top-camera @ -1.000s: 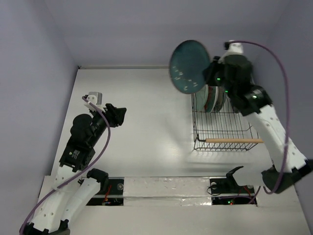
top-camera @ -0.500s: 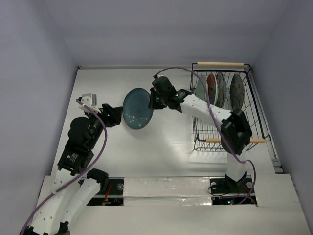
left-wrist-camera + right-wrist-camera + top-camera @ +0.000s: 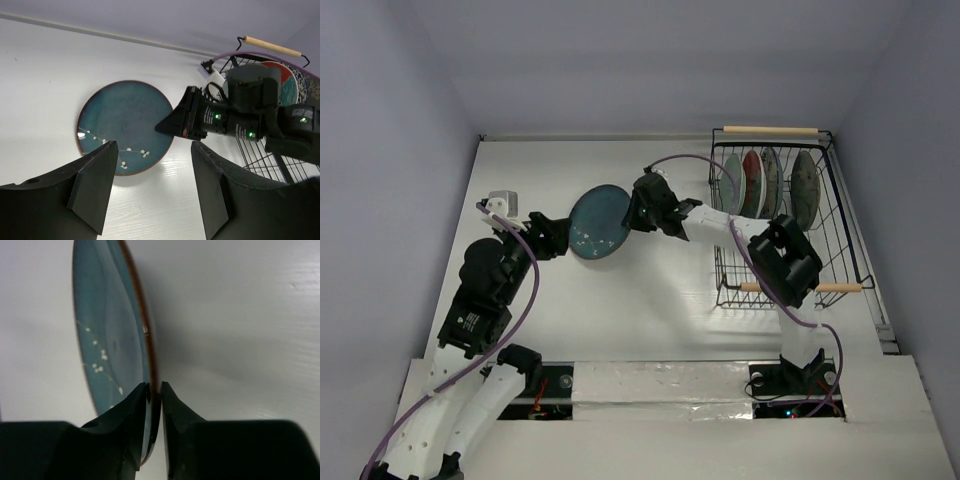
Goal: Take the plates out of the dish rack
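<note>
A dark teal plate [image 3: 598, 222] with small white flowers is held by its right rim, tilted, low over the table left of centre. My right gripper [image 3: 629, 215] is shut on that rim, one finger on each face [image 3: 154, 386]. My left gripper [image 3: 550, 236] stands open just left of the plate, nothing between its fingers [image 3: 153, 145]; the plate [image 3: 125, 125] lies ahead of them. The black wire dish rack [image 3: 842, 205] sits at the back right with several plates upright in it, among them a pale one [image 3: 733, 178], a red one [image 3: 752, 178] and a dark one [image 3: 805, 185].
The rack's wooden handles [image 3: 770, 130] lie at its far and near ends. Purple-grey walls close in the white table [image 3: 660, 310] at the left, back and right. The arm bases stand along the near edge.
My right arm has carried the teal plate from high above the rack down and left to the table's middle, in front of the left gripper. The left gripper has opened wider.
</note>
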Action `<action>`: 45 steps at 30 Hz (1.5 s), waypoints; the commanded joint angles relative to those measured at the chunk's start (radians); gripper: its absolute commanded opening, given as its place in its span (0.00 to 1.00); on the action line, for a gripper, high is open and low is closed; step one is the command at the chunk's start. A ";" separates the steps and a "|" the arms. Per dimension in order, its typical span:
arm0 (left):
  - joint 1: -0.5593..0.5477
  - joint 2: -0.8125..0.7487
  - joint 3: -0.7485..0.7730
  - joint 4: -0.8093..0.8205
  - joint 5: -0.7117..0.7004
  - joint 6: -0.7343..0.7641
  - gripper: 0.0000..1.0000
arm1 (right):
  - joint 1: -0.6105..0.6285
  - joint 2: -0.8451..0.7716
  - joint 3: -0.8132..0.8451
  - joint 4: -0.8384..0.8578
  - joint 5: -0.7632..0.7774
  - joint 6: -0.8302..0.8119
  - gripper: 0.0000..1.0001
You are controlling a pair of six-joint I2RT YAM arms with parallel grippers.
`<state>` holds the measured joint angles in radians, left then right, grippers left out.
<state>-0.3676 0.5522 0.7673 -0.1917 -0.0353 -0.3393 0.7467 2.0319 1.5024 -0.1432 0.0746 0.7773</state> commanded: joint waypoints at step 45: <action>-0.005 -0.006 0.009 0.020 -0.025 -0.007 0.28 | -0.457 -0.622 0.050 -0.498 0.507 -0.567 0.60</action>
<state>-0.3676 0.5472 0.7673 -0.1925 -0.0532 -0.3466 0.3248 1.3655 1.5066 -0.5453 0.5716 0.2783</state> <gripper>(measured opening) 0.266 0.600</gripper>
